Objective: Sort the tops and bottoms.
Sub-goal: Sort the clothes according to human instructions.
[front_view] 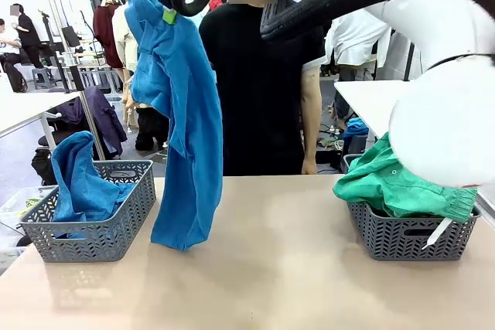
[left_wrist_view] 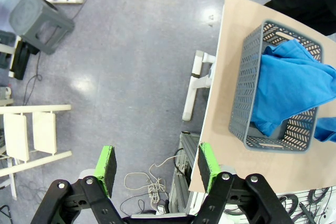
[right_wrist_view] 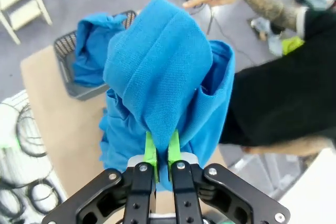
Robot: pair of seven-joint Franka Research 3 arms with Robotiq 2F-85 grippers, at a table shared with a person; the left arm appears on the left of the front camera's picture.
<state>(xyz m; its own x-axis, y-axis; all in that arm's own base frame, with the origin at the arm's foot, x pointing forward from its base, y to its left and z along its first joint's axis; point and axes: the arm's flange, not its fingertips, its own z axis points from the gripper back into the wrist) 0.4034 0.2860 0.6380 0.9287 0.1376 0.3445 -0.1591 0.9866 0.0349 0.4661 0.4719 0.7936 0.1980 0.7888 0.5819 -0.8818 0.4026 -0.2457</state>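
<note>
Blue garment (right_wrist_view: 163,72) pinched by right end effector (right_wrist_view: 162,153), wrist-view detail.

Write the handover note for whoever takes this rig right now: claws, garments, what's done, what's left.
Right claw: shut on the bright blue knit cloth garment, held high, its hem clear of the tan table.
Left claw: open, holding nothing, off the table's edge over the floor.
Done: another bright blue garment lies in the left grey plastic basket; a sea-green garment lies in the right grey basket.
Left: place the hanging garment in a basket.
</note>
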